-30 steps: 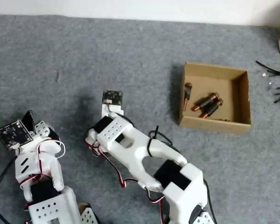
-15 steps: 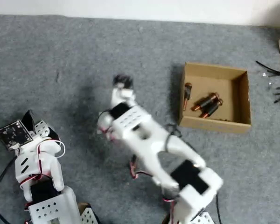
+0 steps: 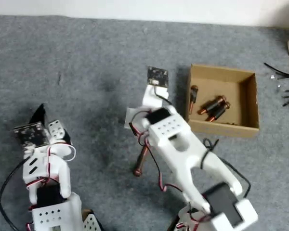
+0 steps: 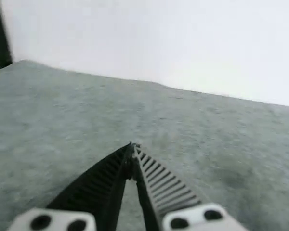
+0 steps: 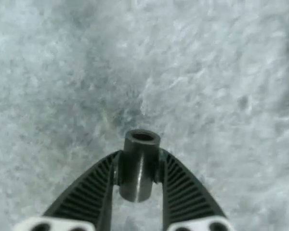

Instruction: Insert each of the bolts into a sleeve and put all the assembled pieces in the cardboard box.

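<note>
Gripping a dark cylindrical metal sleeve point(image 5: 138, 144) by its sides, the right claw point(image 5: 138, 166) leaves the bore exposed, evidently to accept a bolt. The left claw point(image 4: 133, 156) is fully closed and empty. A brown cardboard box point(image 3: 221, 126) near the right claw holds assembled pieces point(image 3: 213, 105).

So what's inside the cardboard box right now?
Three dark pieces with copper-coloured ends lie in the cardboard box: one by a side wall, two side by side mid-box. Its near wall covers a strip of floor.
</note>
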Controlling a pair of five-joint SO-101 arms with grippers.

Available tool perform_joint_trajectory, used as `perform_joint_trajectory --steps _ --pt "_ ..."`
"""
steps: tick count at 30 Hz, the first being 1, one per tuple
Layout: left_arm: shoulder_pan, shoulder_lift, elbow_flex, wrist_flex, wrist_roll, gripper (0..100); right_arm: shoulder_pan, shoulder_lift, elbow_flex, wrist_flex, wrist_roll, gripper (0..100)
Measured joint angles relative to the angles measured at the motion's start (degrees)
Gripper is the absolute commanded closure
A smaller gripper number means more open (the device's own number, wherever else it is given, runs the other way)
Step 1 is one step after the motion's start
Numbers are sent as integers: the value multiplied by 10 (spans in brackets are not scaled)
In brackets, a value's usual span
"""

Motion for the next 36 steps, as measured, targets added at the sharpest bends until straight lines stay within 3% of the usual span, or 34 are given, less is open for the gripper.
perform_joint_trajectory --steps 8,12,17,22,30,33,36 --pt "125 0 -2 69 -57 990 69 -177 184 -105 19 995" --pt "210 0 -3 98 -90 990 94 -255 263 -118 57 995" --pt "253 42 -4 115 -107 990 131 -375 349 -118 77 995" --pt "292 202 -66 113 -128 986 187 -502 412 -118 81 995" --pt "355 610 -252 97 -130 986 254 -645 506 -118 134 995" --pt "384 702 -324 149 -129 986 258 -675 535 -118 151 995" --pt "418 709 -380 227 -105 982 257 -695 541 -118 160 995"
